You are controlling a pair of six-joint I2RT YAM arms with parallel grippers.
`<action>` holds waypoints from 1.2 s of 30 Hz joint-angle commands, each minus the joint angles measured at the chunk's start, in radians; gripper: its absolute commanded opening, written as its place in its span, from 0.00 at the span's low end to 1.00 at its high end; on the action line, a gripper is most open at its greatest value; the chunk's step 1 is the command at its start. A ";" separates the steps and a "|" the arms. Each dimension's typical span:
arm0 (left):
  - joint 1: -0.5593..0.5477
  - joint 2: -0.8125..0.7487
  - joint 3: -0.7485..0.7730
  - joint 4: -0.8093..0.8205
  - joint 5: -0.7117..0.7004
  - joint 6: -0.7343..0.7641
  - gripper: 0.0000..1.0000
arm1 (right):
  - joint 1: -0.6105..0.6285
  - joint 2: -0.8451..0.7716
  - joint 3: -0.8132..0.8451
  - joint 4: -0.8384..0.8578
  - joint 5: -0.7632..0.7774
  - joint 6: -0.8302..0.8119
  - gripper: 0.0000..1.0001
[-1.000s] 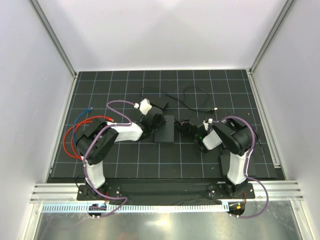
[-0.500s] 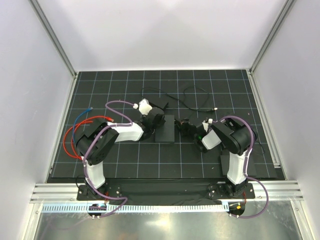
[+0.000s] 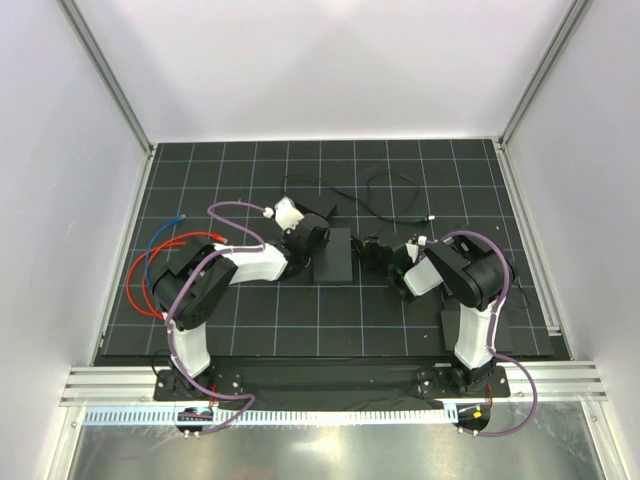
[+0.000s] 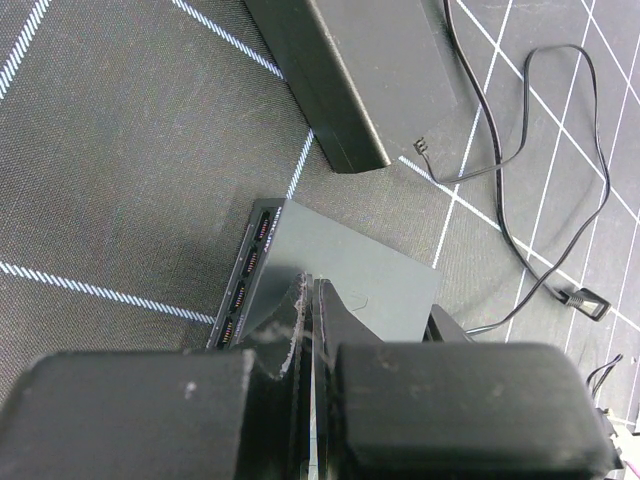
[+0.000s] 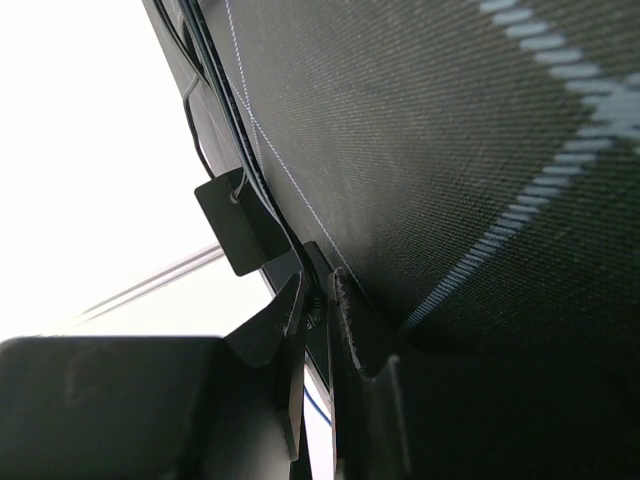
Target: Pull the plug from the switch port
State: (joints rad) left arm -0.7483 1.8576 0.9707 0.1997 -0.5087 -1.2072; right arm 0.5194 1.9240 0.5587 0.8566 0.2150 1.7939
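Note:
The switch (image 3: pixel 335 258) is a flat black box mid-table. In the left wrist view (image 4: pixel 350 265) a row of sockets runs along its left edge. My left gripper (image 3: pixel 312 240) is shut, and its tips (image 4: pixel 312 290) rest on the switch's top near the socket edge. My right gripper (image 3: pixel 372 252) is at the switch's right side. In the right wrist view it (image 5: pixel 320 290) is shut on a small black plug (image 5: pixel 322 303). Whether the plug sits in a port is hidden.
A black power brick (image 4: pixel 350 70) lies just beyond the switch. Its thin cord (image 4: pixel 500 180) loops right to a loose connector (image 4: pixel 590 300). Red cables (image 3: pixel 150 265) lie at the left. A flat black plate (image 3: pixel 503 330) lies by the right arm's base.
The switch and my left gripper have shifted slightly right and away from the bases. The right gripper has barely moved.

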 commanded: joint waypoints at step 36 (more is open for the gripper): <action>-0.111 0.302 0.709 -0.640 -0.008 0.784 0.55 | -0.082 0.036 0.038 -0.272 -0.112 -0.280 0.01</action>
State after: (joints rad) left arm -0.8513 2.1441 1.6218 -0.3691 -0.4576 -0.4362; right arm 0.4366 1.9240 0.6147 0.7940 0.0788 1.6028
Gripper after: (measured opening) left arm 0.548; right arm 0.179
